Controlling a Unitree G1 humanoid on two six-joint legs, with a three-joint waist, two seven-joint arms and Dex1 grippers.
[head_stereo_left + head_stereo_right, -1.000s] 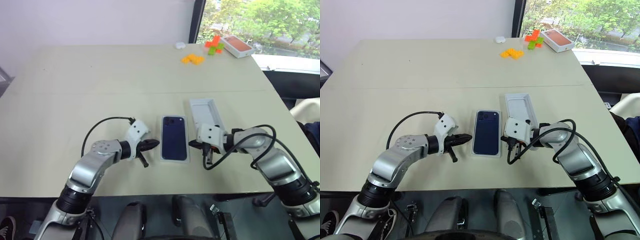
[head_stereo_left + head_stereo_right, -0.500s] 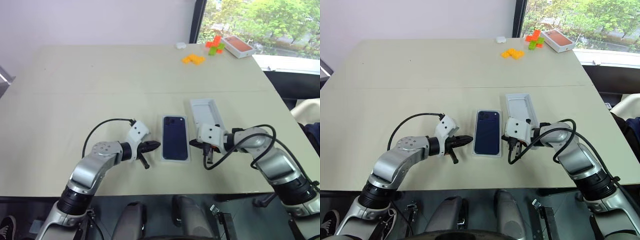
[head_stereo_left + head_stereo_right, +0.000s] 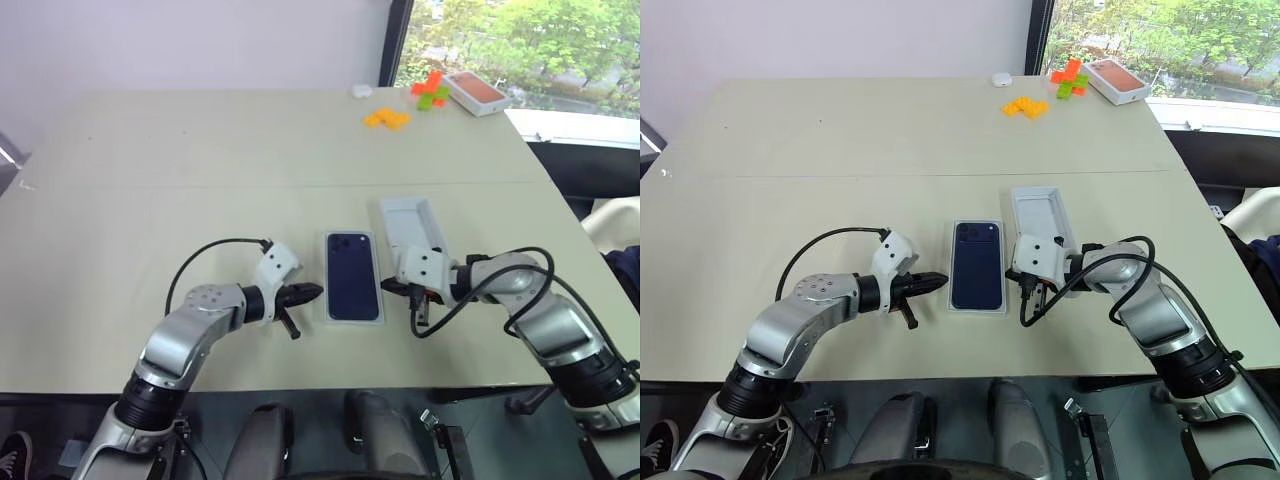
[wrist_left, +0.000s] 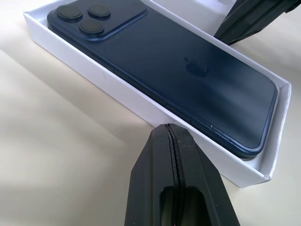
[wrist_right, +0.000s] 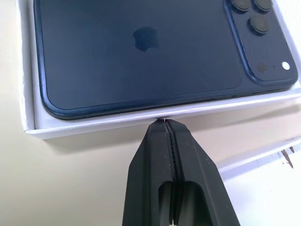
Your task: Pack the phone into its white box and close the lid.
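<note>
- Navy-blue and glossy, the phone (image 3: 351,276) lies back-up inside the white box (image 4: 141,109) near the front middle of the table (image 3: 200,170), its camera cluster at the far end.
- Just right of the box lies the lid (image 3: 409,222), open side up, its white interior showing; it reaches a bit farther back than the box.
- Left gripper (image 3: 312,291) sits just left of the box's long left wall, fingers pressed together and holding nothing, tip close to the wall.
- Right gripper (image 3: 1026,283) points at the box's long right wall from the other side, fingers likewise pressed together and empty; in the right wrist view its tip seems to meet the wall's outer face.
- Far right on the table lie orange blocks (image 3: 386,118), red and green blocks (image 3: 429,90) and a white box with an orange-red top (image 3: 474,92).
</note>
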